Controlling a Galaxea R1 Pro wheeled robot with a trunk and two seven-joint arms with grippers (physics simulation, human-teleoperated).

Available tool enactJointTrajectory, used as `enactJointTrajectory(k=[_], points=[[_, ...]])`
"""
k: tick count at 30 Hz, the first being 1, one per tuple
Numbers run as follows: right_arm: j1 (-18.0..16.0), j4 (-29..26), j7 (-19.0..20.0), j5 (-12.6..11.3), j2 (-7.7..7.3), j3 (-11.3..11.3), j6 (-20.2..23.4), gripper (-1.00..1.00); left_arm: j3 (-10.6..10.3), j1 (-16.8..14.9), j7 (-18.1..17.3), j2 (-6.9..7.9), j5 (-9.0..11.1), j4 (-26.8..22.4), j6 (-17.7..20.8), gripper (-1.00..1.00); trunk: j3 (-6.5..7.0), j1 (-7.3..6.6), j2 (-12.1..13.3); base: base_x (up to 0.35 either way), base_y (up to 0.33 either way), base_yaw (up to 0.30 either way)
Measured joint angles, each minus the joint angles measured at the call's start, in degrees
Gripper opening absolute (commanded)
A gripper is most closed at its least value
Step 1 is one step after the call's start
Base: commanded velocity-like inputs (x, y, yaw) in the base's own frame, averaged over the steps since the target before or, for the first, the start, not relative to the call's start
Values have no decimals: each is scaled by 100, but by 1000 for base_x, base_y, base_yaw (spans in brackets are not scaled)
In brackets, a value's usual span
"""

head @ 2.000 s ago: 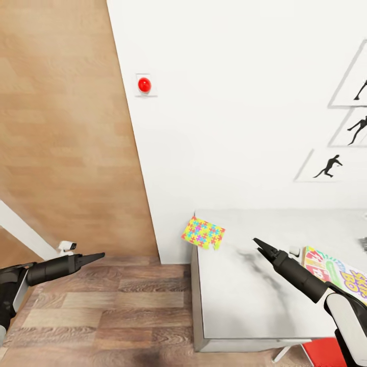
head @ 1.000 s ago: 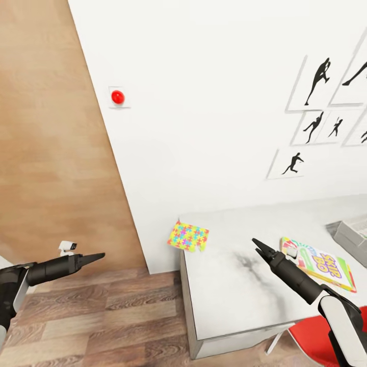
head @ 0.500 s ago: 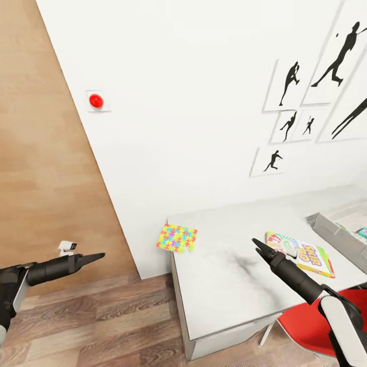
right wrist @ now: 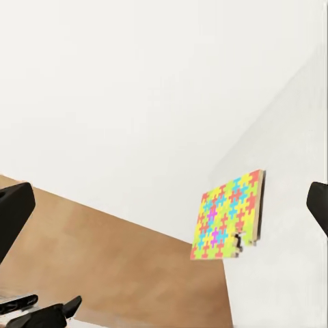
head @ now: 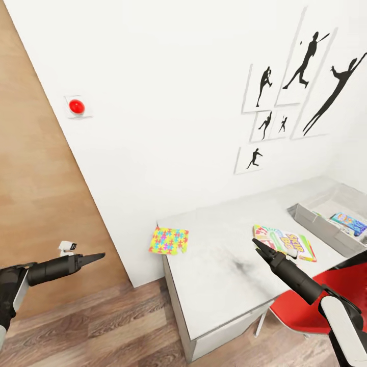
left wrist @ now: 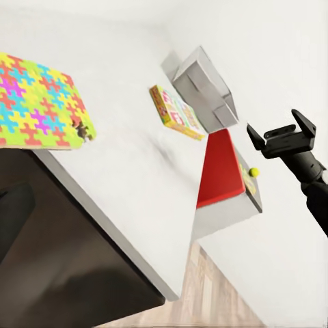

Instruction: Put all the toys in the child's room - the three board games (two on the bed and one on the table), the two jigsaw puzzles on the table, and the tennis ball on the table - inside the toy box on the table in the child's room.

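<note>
A jigsaw puzzle (head: 168, 240) (left wrist: 37, 102) (right wrist: 229, 217) lies on the table's (head: 219, 280) left corner, overhanging the edge. The Skip-Bo board game (head: 285, 242) (left wrist: 174, 113) lies flat further right. Beyond it stands the grey toy box (head: 321, 224) (left wrist: 205, 89) with a small blue board game (head: 349, 223) inside. A tennis ball (left wrist: 253, 172) shows past the red chair. My right gripper (head: 256, 243) (left wrist: 275, 121) hovers open and empty over the table, just left of the Skip-Bo box. My left gripper (head: 101, 255) hangs open over the floor, left of the table.
A red swivel chair (head: 326, 300) stands at the table's front right, under my right arm. A white wall with black silhouette pictures (head: 285, 86) and a red button (head: 76, 106) runs behind the table. Wood-plank floor (head: 102, 326) lies to the left.
The camera has swung right: the table, puzzle and Skip-Bo box slid left in the picture, and the toy box and more pictures came into view. Both arms hold their pose.
</note>
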Motion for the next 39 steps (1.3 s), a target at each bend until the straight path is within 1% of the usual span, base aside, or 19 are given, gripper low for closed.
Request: enactJointTrajectory(k=[7, 11, 32, 39], points=[[0, 7, 0, 0, 0, -1, 0, 100, -3, 0, 0, 0, 0, 2, -15, 100, 43, 0, 0, 0, 10, -246], [0, 12, 1, 0, -7, -1, 0, 100, -4, -1, 0, 0, -1, 1, -17, 100, 67, 0, 0, 0, 120, -245], [0, 20, 2, -1, -9, 0, 0, 100, -2, -1, -1, 0, -10, -2, -18, 100, 197, 0, 0, 0, 264, -245], [0, 18, 0, 0, -9, -1, 0, 100, -6, 2, 0, 0, -4, 1, -18, 100, 240, 0, 0, 0, 84, -244]])
